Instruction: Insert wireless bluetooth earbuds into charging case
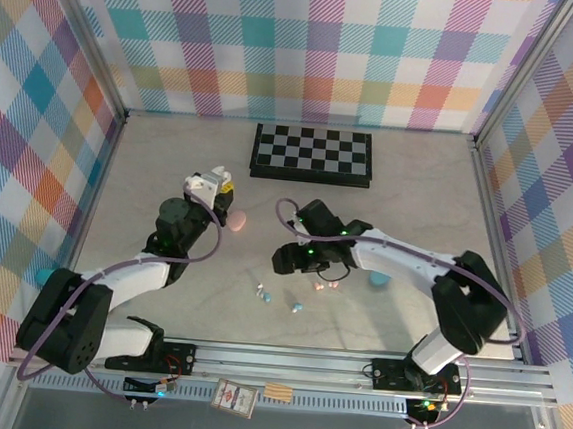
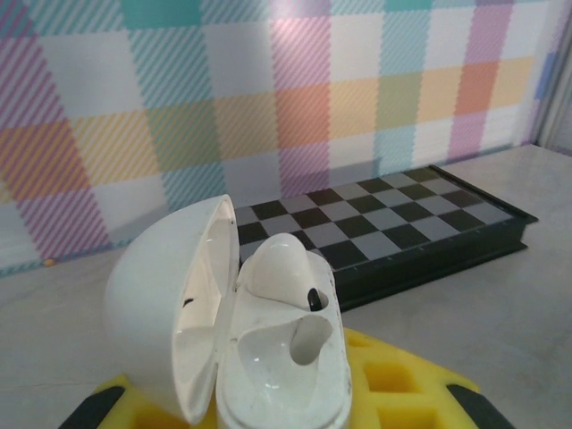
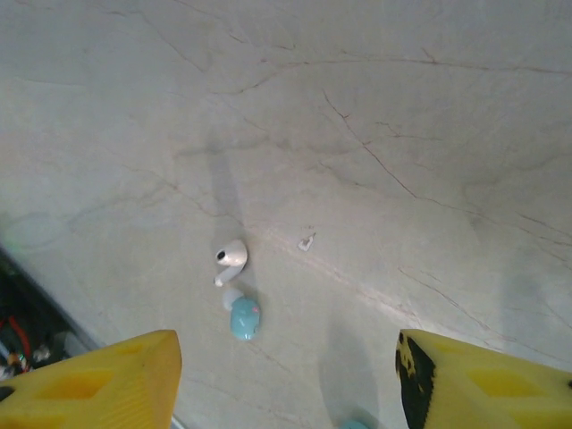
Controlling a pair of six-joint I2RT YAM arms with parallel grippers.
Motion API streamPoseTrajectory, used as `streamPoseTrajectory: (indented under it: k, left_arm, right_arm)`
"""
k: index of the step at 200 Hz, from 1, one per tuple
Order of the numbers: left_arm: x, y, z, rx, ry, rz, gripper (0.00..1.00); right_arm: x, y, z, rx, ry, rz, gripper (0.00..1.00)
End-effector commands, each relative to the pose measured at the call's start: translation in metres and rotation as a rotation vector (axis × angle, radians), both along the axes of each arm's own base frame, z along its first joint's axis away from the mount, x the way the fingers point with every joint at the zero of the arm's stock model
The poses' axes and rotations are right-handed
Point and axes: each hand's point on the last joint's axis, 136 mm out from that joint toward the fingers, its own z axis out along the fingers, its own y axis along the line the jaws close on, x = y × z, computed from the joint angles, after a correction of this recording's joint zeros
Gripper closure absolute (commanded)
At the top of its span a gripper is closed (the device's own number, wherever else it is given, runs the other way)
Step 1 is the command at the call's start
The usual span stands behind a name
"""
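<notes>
Marble table [image 1: 419,196]: left tool [image 1: 207,185] raised, clamping open white case [image 2: 268,340]; right tool [image 3: 286,384] spread, empty, over earbuds [image 3: 232,257].

L arm [image 1: 130,279]: white links, blk joints, big blk base block.
R arm [image 1: 403,257]: same white/blk build, small green light [image 1: 309,245] nr wrist.
Cables [image 1: 278,214]: purple, looped loose along both arms.
L fingers [image 2: 393,389]: yellow, square recesses moulded in, blk corners.
R fingers [image 3: 98,380]: yellow, recessed tops, blk edge on one.
</notes>
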Motion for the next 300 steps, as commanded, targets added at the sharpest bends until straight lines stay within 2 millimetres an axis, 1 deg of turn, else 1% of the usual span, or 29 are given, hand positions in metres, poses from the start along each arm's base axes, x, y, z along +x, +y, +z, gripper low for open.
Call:
streamPoseTrajectory:
  k: [1, 14, 28, 42, 61, 74, 83, 121, 162, 205, 228, 262, 286, 300]
  left_arm:
    - [-0.001, 0.019, 0.004, -0.008, 0.015, 0.056, 1.00]
    - [0.000, 0.029, 0.005, -0.016, 0.025, 0.082, 1.00]
    - [0.000, 0.038, 0.006, -0.021, 0.034, 0.104, 1.00]
    - [0.000, 0.048, 0.008, -0.026, 0.037, 0.133, 1.00]
    - [-0.002, 0.060, 0.011, -0.024, 0.038, 0.166, 1.00]
    - [-0.003, 0.063, 0.012, -0.023, 0.034, 0.170, 1.00]
    - [-0.004, 0.065, 0.013, -0.023, 0.032, 0.172, 1.00]
    - [-0.005, 0.061, 0.014, -0.030, 0.031, 0.146, 1.00]
    - [-0.005, 0.058, 0.014, -0.030, 0.032, 0.130, 1.00]
    - [-0.006, 0.056, 0.014, -0.035, 0.034, 0.120, 1.00]
    - [-0.006, 0.056, 0.012, -0.036, 0.038, 0.114, 1.00]
    - [-0.009, 0.050, 0.010, -0.028, 0.054, 0.081, 1.00]
    - [-0.012, 0.042, 0.008, -0.029, 0.066, 0.049, 1.00]
    - [-0.014, 0.038, 0.007, -0.026, 0.072, 0.033, 1.00]
  right_arm:
    - [-0.005, 0.009, -0.012, -0.132, 0.016, -0.040, 0.36]
    - [-0.009, 0.016, -0.021, -0.212, 0.004, -0.021, 0.37]
    - [-0.012, 0.025, -0.030, -0.258, 0.000, -0.004, 0.39]
    - [-0.016, 0.034, -0.036, -0.283, 0.004, 0.002, 0.43]
    - [-0.018, 0.040, -0.044, -0.332, 0.001, 0.010, 0.50]
    - [-0.017, 0.042, -0.047, -0.354, 0.004, 0.012, 0.56]
    - [-0.018, 0.043, -0.050, -0.361, 0.010, 0.017, 0.58]
    - [-0.019, 0.049, -0.057, -0.366, 0.033, 0.028, 0.65]
    - [-0.025, 0.056, -0.061, -0.354, 0.062, 0.051, 0.67]
    - [-0.030, 0.056, -0.068, -0.363, 0.093, 0.061, 0.69]
    - [-0.030, 0.055, -0.070, -0.373, 0.083, 0.068, 0.73]
    - [-0.019, 0.050, -0.059, -0.385, 0.012, 0.065, 0.77]
    - [-0.006, 0.040, -0.049, -0.393, -0.041, 0.048, 0.77]
    - [0.005, 0.030, -0.044, -0.400, -0.073, 0.028, 0.77]
